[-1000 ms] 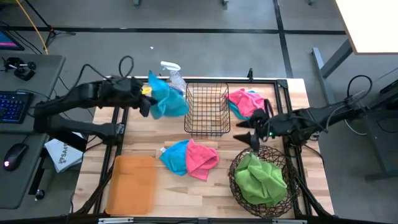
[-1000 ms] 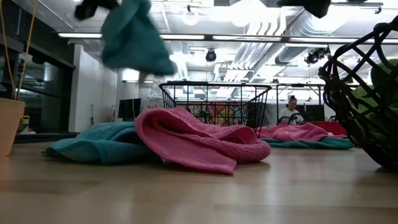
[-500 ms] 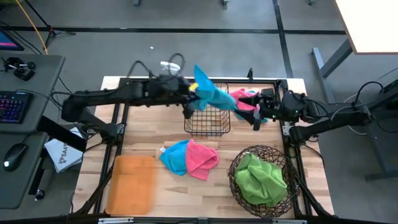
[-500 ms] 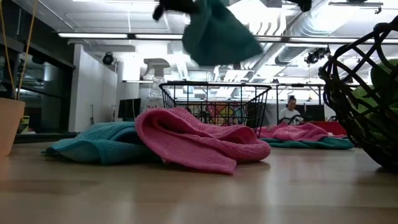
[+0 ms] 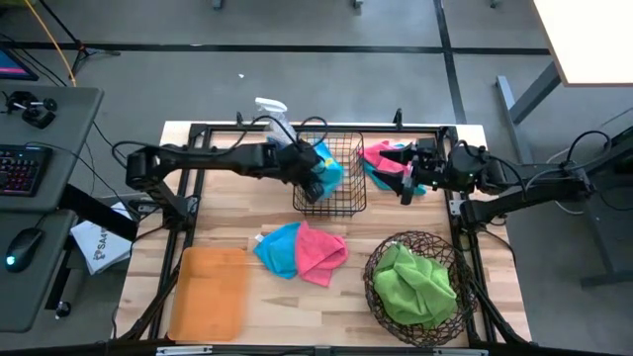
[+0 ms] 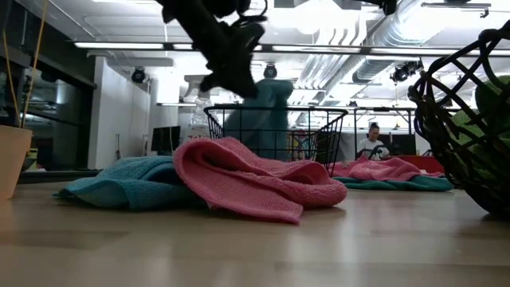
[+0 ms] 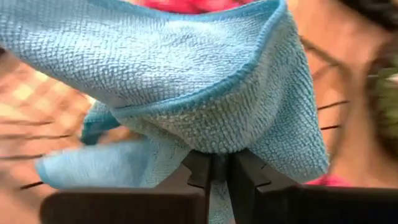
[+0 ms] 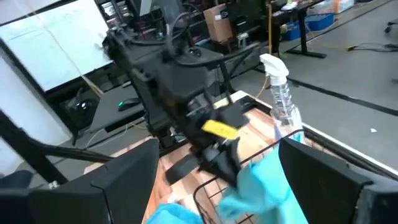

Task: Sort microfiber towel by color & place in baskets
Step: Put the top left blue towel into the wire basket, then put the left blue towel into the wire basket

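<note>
Cloth dominates the scene: the left gripper (image 5: 315, 183), at upper centre of the high view, pinches a teal blue microfiber towel (image 7: 186, 93) with narrow jaws over the black rectangular wire-grid basket (image 5: 336, 198). The right gripper (image 5: 407, 176) hovers upper right, jaws wide, above a hot pink and teal towel pair (image 5: 381, 158). A bright green towel (image 5: 410, 282) fills the round dark-brown woven basket (image 5: 381, 262), lower right.
</note>
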### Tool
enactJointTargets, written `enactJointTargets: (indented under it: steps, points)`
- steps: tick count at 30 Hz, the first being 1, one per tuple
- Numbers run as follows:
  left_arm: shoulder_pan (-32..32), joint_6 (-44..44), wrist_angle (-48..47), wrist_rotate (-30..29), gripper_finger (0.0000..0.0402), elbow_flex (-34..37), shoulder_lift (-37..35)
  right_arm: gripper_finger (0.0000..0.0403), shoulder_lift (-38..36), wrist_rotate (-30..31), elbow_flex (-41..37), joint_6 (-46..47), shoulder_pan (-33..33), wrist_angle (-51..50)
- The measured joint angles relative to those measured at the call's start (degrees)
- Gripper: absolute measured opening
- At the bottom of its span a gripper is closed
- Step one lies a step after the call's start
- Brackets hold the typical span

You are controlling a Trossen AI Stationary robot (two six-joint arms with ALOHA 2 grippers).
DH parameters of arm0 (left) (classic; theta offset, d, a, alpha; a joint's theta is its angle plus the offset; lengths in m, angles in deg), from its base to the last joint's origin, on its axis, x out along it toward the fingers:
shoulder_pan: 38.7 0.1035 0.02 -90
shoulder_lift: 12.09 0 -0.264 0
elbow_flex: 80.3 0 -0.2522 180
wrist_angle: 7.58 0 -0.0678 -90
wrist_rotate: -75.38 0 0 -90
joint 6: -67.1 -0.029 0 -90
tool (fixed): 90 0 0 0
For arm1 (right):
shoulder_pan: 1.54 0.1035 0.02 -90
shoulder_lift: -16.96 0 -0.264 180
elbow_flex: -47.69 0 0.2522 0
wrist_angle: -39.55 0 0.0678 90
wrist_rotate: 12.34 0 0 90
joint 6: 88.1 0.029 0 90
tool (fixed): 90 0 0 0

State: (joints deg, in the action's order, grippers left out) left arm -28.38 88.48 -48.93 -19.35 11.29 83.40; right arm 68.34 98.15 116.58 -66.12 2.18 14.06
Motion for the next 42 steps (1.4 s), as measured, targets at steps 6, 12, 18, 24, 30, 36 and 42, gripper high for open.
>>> enactJointTargets:
  steps: [6, 12, 18, 24, 30, 36, 42]
  points:
    - [-1.72, -3.34, 6.38, 1.81, 0.0090, -2.99, 0.25, 0.0326, 0.10, 1.55, 0.00, 0.03, 0.00, 0.00]
    - [-1.30, -12.06, -5.90, -0.55, 0.0184, -9.24, 0.25, 0.0326, 0.10, 1.52, 0.00, 0.56, 0.00, -0.01]
    - [-0.49, -10.64, -18.25, 1.64, 0.0246, -12.41, -0.21, 0.0326, 0.10, 1.51, 0.00, 0.66, 0.00, -0.02]
    - [-6.98, -6.60, -23.50, 8.91, 0.0254, -10.39, -6.00, 0.0326, 0.10, 1.49, 0.00, 0.66, 0.00, -0.04]
    - [-19.35, -0.92, -22.83, -0.06, 0.0254, -0.13, -12.83, 0.0326, 0.10, 1.47, 0.00, 0.68, 0.00, -0.10]
    - [-26.88, 6.71, -11.32, -2.77, 0.0254, 15.42, -12.33, 0.0326, 0.10, 1.44, 0.00, 0.68, 0.00, -0.80]
    - [-27.69, 9.90, 0.30, -2.93, 0.0254, 22.38, -7.91, 0.0326, 0.10, 1.40, 0.00, 2.54, 0.00, -3.12]
